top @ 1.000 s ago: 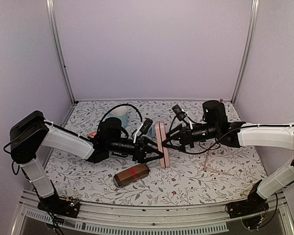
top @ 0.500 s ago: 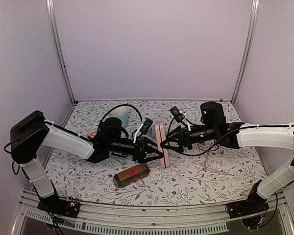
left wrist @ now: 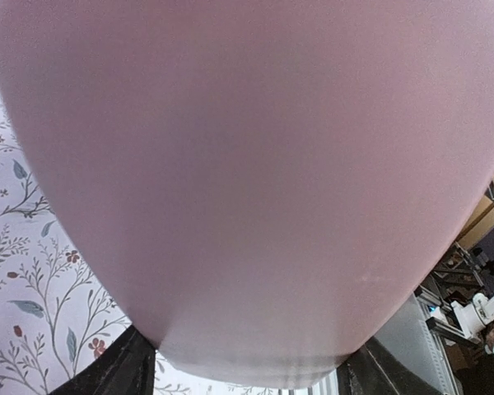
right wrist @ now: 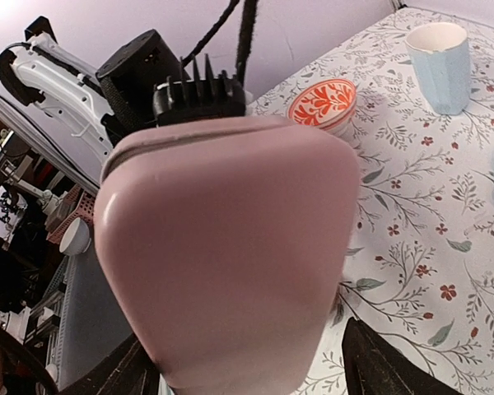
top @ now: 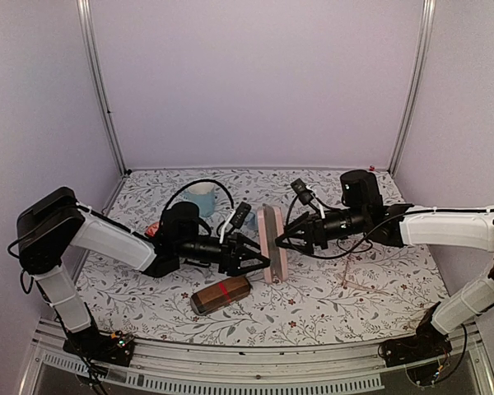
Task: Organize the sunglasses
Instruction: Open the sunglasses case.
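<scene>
Pink case point(right wrist: 222, 247) looks smooth and matt (plastic-like).

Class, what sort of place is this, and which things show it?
Most likely a robot lab test cell: plain walls framed by metal rails, two arms bolted to the bench edge, and a floral tablecloth staged with props like a pink case and blue cup.

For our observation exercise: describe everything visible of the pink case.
The pink case is oblong, smooth and matte, a hard-looking shell with rounded corners and a seam along one edge, partly open. It is held on edge above the middle of the table, slightly tilted. The left gripper and right gripper straddle it with their jaws from opposite sides.
</scene>
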Robot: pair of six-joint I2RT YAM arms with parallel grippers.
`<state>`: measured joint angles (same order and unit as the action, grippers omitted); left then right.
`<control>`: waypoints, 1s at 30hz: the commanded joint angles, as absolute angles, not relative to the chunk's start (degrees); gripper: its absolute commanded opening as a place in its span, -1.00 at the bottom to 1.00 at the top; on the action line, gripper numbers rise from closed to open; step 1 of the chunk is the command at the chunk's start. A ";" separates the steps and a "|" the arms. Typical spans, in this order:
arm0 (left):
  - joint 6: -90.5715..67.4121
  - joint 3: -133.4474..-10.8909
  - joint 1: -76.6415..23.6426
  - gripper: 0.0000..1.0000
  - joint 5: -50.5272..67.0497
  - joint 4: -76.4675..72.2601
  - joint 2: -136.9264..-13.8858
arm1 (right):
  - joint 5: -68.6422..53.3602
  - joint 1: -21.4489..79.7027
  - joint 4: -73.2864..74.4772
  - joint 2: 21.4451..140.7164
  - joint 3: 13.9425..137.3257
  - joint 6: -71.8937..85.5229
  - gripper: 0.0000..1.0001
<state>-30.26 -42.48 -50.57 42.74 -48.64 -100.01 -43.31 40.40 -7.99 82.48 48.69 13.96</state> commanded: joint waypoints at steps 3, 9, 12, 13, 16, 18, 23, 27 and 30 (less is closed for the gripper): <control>-30.63 -40.58 -51.07 -1.00 49.26 -60.70 -97.60 | -35.66 34.57 -4.21 82.70 46.49 14.22 0.53; -31.47 -40.34 -50.77 -1.00 47.98 -60.91 -97.98 | -36.56 34.30 -3.57 82.58 46.74 13.95 0.48; -33.08 -40.47 -50.44 -1.00 45.73 -61.20 -98.89 | -39.22 34.28 -4.82 81.53 46.39 13.92 0.42; -33.42 -40.63 -50.38 -1.00 44.51 -60.50 -99.26 | -39.76 34.40 -5.17 80.88 46.22 13.90 0.41; -34.41 -40.96 -50.36 -1.00 41.89 -60.11 -100.24 | -39.73 35.10 -5.28 79.25 45.83 13.60 0.32; -35.26 -41.15 -50.30 -1.00 41.20 -60.78 -100.99 | -40.01 35.81 -5.38 78.73 45.57 13.31 0.22; -37.36 -41.48 -50.32 -1.00 41.06 -62.95 -102.49 | -41.13 36.90 -7.36 78.34 44.22 12.77 -0.01; -38.39 -41.41 -50.29 -1.00 41.81 -64.92 -102.94 | -40.95 36.94 -8.21 79.49 43.94 12.80 -0.19; -38.51 -41.07 -50.31 -1.00 42.09 -65.56 -102.84 | -41.13 36.92 -8.86 80.24 43.99 12.53 -0.26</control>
